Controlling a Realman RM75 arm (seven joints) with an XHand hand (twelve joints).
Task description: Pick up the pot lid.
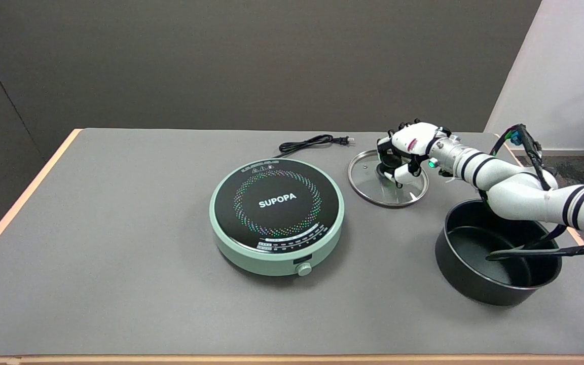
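Under the fingers [392, 163], pot lid [368, 177].

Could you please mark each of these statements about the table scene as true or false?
1. The glass pot lid lies on the table, not on the pot. True.
2. The right hand is over the lid's knob. True; whether it already grips the knob cannot be told.
3. The black pot sits on the green cooktop. False: it stands on the table to the cooktop's right.
4. The power cord is plugged into a socket. False: its plug lies loose on the table behind the cooktop.
5. Food fills the pot. False: it looks empty.
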